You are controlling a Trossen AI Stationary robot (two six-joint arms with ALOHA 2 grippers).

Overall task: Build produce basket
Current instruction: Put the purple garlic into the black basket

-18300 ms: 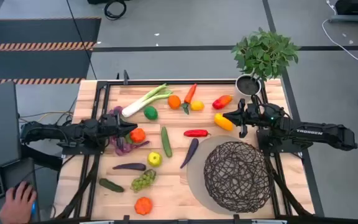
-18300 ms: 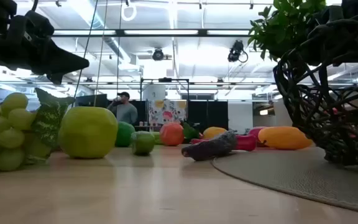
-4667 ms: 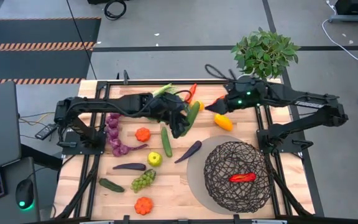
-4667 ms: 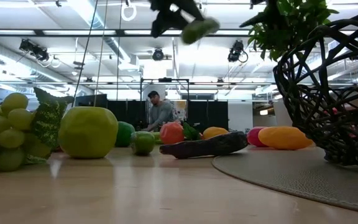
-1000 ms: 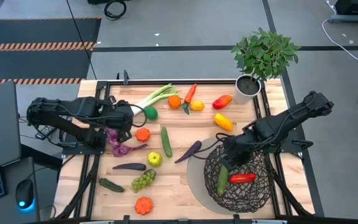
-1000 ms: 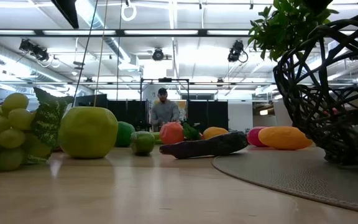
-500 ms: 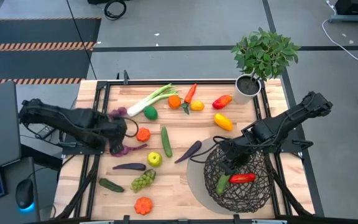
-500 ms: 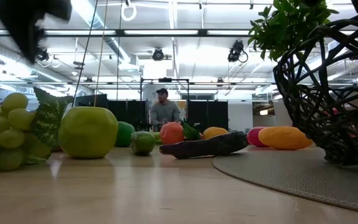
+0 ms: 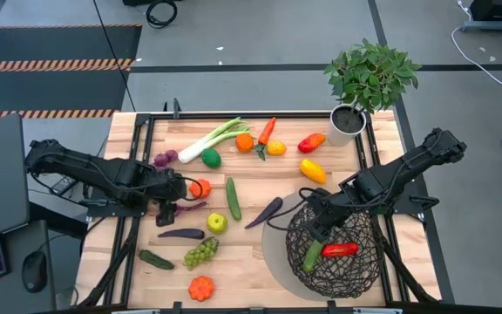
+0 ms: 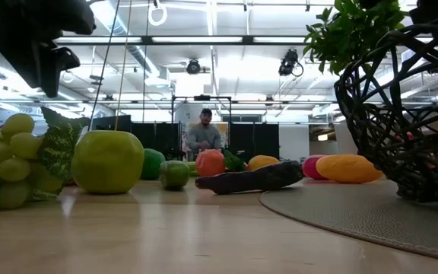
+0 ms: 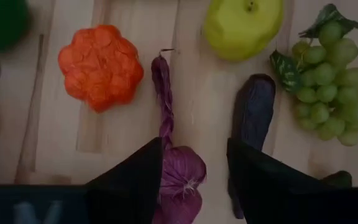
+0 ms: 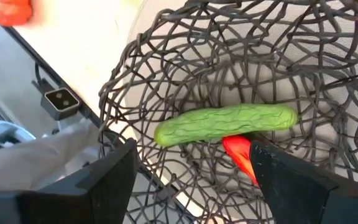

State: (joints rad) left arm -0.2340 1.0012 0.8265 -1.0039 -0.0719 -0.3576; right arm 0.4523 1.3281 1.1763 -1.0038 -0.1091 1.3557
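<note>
The dark woven wire basket (image 9: 356, 228) stands on a grey round mat at the near right. A green cucumber (image 12: 225, 123) and a red pepper (image 12: 238, 155) lie in it. My right gripper (image 12: 194, 186) hangs open just above the basket's far left rim (image 9: 314, 225), holding nothing. My left gripper (image 11: 193, 146) points down at the left, open. Its fingers stand on either side of a purple onion braid (image 11: 182, 177) lying on the table (image 9: 177, 208). Whether they touch it I cannot tell. The rest of the produce lies loose on the wood.
A leek (image 9: 206, 141), lime (image 9: 211, 158), orange (image 9: 245, 142), carrot (image 9: 267, 133) and peppers (image 9: 313, 171) lie at the far side. A small pumpkin (image 11: 100, 65), yellow-green apple (image 11: 242, 26), eggplant (image 11: 252, 112) and grapes (image 11: 325, 81) surround my left gripper. A potted plant (image 9: 369, 83) stands far right.
My left gripper has dropped and come toward the table's near edge, tipping from a flatter reach to point down over the purple onion braid. My right gripper has moved over the basket. The cucumber has gone into the basket and lies slanted beside the red pepper.
</note>
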